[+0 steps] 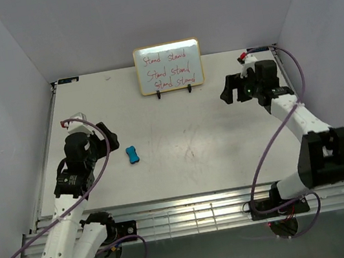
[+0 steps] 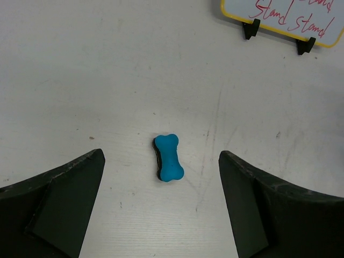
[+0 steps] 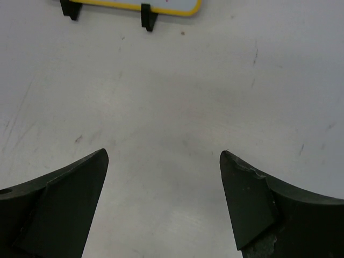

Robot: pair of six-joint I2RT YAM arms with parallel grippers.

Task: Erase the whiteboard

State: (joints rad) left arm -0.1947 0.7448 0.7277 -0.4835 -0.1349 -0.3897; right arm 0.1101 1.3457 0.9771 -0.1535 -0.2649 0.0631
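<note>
The whiteboard (image 1: 169, 67) stands upright on two black feet at the back middle of the table, with red handwriting on it. Its lower edge shows in the left wrist view (image 2: 279, 16) and the right wrist view (image 3: 129, 4). The blue bone-shaped eraser (image 1: 132, 155) lies flat on the table left of centre. My left gripper (image 1: 110, 141) is open and empty, just left of the eraser; in the left wrist view the eraser (image 2: 169, 156) lies ahead between the fingers. My right gripper (image 1: 226, 92) is open and empty, to the right of the board.
The white table (image 1: 193, 139) has grey walls on three sides. A metal rail (image 1: 192, 214) runs along the near edge by the arm bases. Cables loop beside both arms.
</note>
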